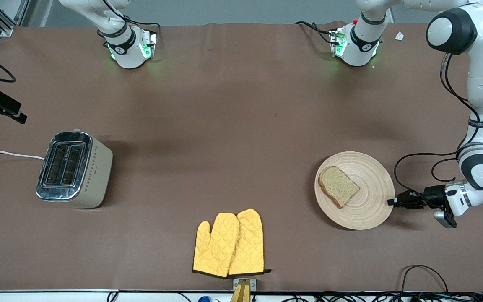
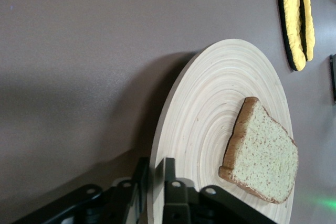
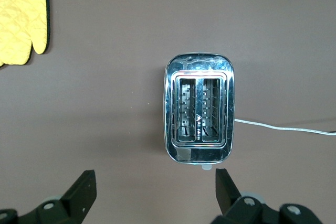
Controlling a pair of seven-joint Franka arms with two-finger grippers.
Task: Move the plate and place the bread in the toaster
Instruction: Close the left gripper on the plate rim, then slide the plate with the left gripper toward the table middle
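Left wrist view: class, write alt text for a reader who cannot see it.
The left gripper pinches the rim of a plate, one finger above it and one below. A slice of bread lies on the plate, and yellow oven mitts lie on the brown table.

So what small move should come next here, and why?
Probably the left gripper should draw the plate toward the toaster: its fingers pinch the plate's rim, the bread lies on it, and the right gripper hangs open over the toaster.
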